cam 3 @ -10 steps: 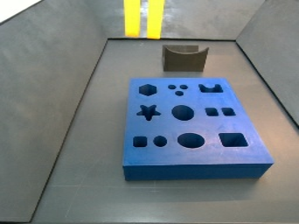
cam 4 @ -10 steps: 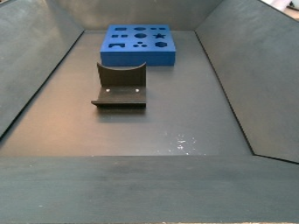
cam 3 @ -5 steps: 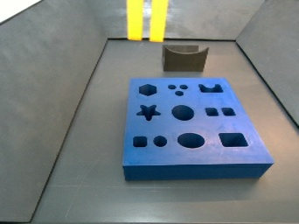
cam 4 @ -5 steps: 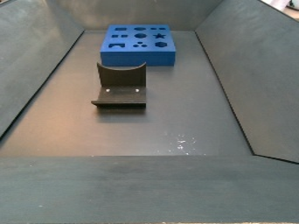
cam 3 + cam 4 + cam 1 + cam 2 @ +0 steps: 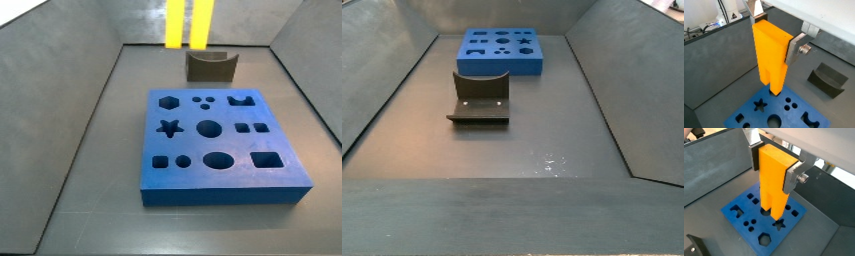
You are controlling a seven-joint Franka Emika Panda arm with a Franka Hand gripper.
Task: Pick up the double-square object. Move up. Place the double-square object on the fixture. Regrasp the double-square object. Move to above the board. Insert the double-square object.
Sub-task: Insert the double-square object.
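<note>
The yellow bar hangs upright in the air, clamped near its upper end between the two silver fingers of the gripper. In a side view only its lower end shows at the top edge, and over the past second it has slid sideways, from left of the dark fixture to nearly above it. Both wrist views look down past the bar's tip onto the blue board and its cutouts (star, circles, squares), well below. The carry toward the fixture seems underway; insertion has not begun. The grey surface holds nothing else.
</note>
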